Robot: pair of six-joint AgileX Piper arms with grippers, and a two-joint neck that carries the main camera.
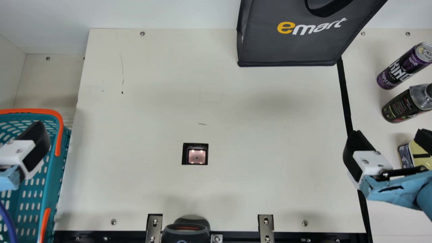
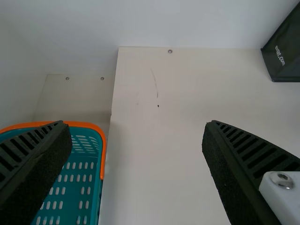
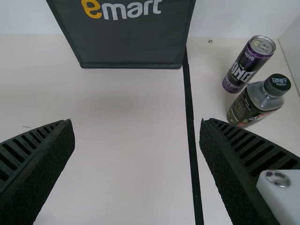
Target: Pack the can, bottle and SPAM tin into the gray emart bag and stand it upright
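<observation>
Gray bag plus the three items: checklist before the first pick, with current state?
1. Bag upright at the table's far edge: ok.
2. Bag mouth open for loading: cannot tell, top is out of frame.
3. Can and bottle standing, right of the black strip: ok.
4. Tin in plain sight: not ok, right gripper partly blocks it in the main view.
5. Both grippers open and empty, left gripper included: ok.
6. Any item packed: not ok, all three are outside.
</observation>
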